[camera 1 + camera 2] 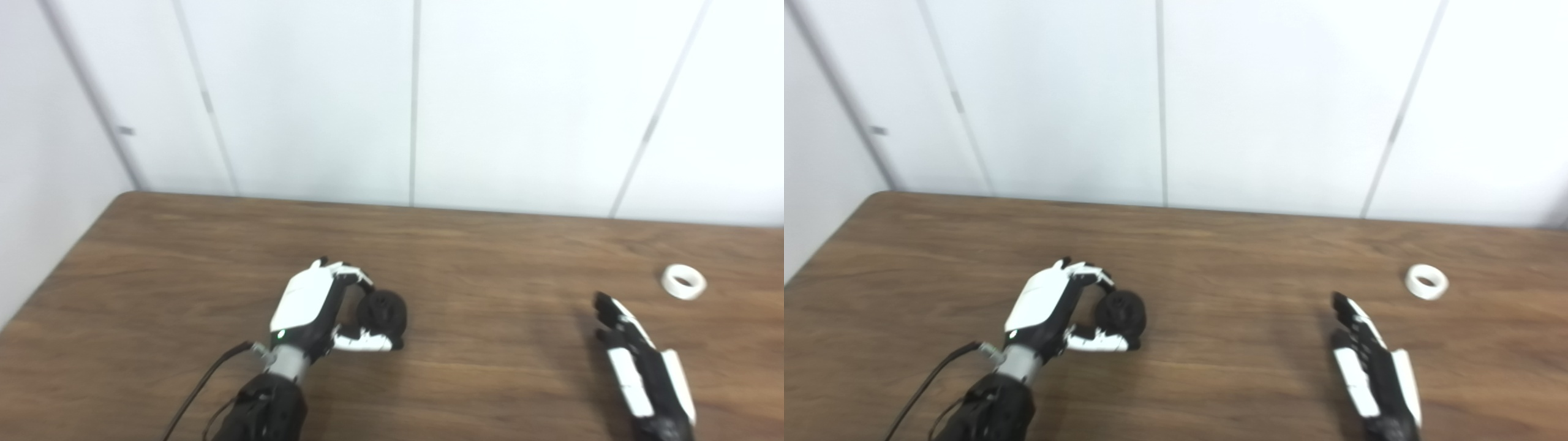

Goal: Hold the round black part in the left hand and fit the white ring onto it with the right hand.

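White panelled wall across the upper frame; brown wood-grain table (184, 257) filling the lower half.

Risk first: white ring (683, 282) lying flat at the far right, beyond and to the right of the right hand (640, 367), apart from it. Small, low, probably light, so likely to skid away under a poorly aimed fingertip, or to get pinched askew and then jam on the part. Round black part (383, 311) held only between curled fingers (349, 275) and thumb; may well roll or twist in that hold if the ring gets pushed on off-centre.

Left hand (312, 306), lower centre-left, closed around the black part, back of the hand up, apparently just at the tabletop, though contact hard to judge in this soft focus. Right hand at lower right, empty, fingers straight and close together, pointing toward the upper frame.
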`<action>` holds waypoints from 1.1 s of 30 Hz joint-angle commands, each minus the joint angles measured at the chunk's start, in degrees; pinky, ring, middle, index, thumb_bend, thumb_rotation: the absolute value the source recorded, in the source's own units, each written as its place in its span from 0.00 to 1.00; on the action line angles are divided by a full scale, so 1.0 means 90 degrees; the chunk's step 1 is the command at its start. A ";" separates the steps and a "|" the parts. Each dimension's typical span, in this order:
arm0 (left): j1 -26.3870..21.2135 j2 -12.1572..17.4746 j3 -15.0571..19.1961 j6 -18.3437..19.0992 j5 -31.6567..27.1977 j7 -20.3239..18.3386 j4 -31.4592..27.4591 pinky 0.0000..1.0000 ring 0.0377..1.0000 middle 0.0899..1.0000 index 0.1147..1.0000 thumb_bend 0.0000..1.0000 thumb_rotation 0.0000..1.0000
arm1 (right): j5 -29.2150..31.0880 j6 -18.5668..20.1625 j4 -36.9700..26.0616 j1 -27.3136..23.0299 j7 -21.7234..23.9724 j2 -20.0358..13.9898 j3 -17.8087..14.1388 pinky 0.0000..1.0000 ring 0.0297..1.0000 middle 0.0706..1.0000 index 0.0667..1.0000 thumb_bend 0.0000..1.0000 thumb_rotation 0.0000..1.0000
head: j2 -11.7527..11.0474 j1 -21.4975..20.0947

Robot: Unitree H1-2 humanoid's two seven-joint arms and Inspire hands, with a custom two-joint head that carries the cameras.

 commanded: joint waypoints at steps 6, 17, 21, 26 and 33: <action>0.0201 0.0006 -0.0204 -0.0550 0.0224 -0.0120 -0.0214 1.00 0.90 0.77 0.42 0.52 0.06 | -0.0209 0.0110 -0.0499 -0.0204 -0.0093 0.0089 0.0106 0.84 0.91 0.89 0.87 0.57 0.98 | 0.0142 -0.0200; 0.0549 -0.0216 -0.0470 -0.0798 0.0325 -0.0225 -0.0112 1.00 0.89 0.77 0.42 0.53 0.06 | -0.0263 0.0525 -0.0909 -0.0240 -0.0103 0.0199 0.0149 0.85 0.90 0.89 0.87 0.52 0.97 | 0.0374 -0.0443; 0.0615 -0.0223 -0.0466 -0.0863 0.0329 -0.0260 -0.0109 1.00 0.89 0.77 0.42 0.52 0.06 | -0.0268 0.0640 -0.1044 -0.0259 -0.0113 0.0203 0.0113 0.86 0.90 0.88 0.87 0.50 0.95 | 0.0444 -0.0507; 0.0677 -0.0171 -0.0418 -0.0949 0.0322 -0.0249 -0.0088 1.00 0.89 0.77 0.42 0.52 0.06 | -0.0659 0.1002 -0.1216 -0.0298 -0.0230 0.0183 0.0060 0.83 0.87 0.86 0.82 0.52 0.87 | 0.0486 -0.0557; 0.0788 -0.0071 -0.0343 -0.1093 0.0362 -0.0270 -0.0087 1.00 0.89 0.77 0.42 0.52 0.06 | -0.1031 0.1659 -0.1481 -0.0396 -0.0272 -0.0003 -0.0124 0.89 0.89 0.85 0.76 0.58 0.57 | 0.0566 -0.0704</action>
